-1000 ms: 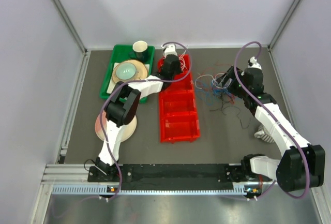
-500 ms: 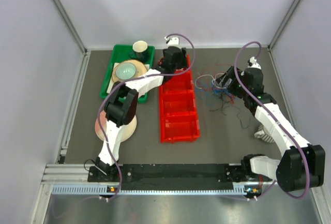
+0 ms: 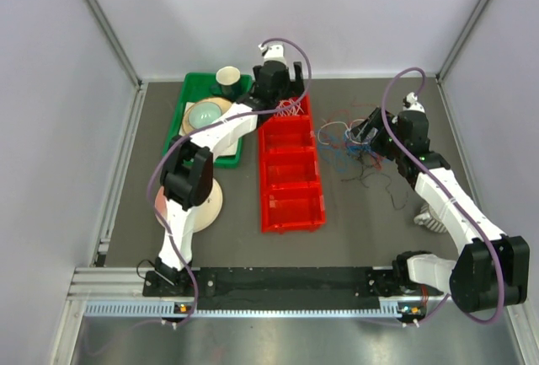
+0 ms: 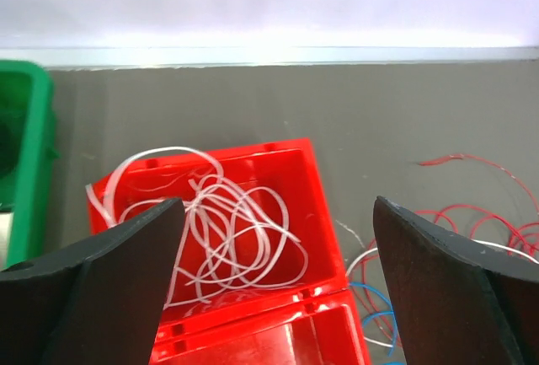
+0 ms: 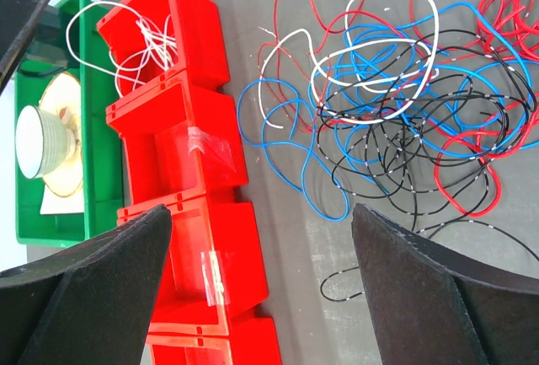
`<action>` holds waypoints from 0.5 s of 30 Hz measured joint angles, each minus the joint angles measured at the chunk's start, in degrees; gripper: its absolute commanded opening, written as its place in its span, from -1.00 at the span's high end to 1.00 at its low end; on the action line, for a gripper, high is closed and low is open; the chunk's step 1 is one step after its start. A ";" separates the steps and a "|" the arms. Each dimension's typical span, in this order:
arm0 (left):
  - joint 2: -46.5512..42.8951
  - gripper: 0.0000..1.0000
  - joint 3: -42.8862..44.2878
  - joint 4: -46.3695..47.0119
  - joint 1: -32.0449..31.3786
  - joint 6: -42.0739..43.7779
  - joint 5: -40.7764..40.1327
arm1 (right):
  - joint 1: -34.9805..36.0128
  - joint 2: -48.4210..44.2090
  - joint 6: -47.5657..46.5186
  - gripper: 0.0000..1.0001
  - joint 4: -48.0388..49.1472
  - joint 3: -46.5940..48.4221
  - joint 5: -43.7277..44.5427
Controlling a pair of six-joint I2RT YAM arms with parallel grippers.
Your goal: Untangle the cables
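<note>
Left claw [image 4: 276, 213] hangs with its fingers spread wide and nothing between them, above the far end of the red bin [image 4: 316, 179]. White cables [image 4: 223, 230] lie coiled in the bin's farthest compartment, below the gap between the fingers and gripped by neither. One loop rises over the compartment's far-left rim. To the right of the bin, on the grey table [image 4: 379, 104], more red, white and blue loops show beside the right finger in that wrist view.

Right claw [image 5: 261, 213] is also wide open and empty, held above the table next to the tangle [image 5: 404, 104]. That tangle of red, blue, white and black cables lies on the table to the right of the bin, mostly ahead of the claw and toward its right finger in the wrist view, and the claw grips none of it. A blue loop reaches nearest the bin. A green tray [image 5: 97, 196] with dishes sits just left of the bin.
</note>
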 measured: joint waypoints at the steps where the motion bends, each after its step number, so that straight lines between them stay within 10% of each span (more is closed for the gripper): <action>1: 0.00 -0.98 0.31 -0.83 0.42 -0.39 -0.09 | 0.00 0.00 0.00 -0.73 0.00 0.00 0.00; 15: 6.56 -0.56 6.19 -12.46 4.76 -6.91 -4.50 | 0.00 0.26 -0.02 -0.73 0.00 0.02 -1.07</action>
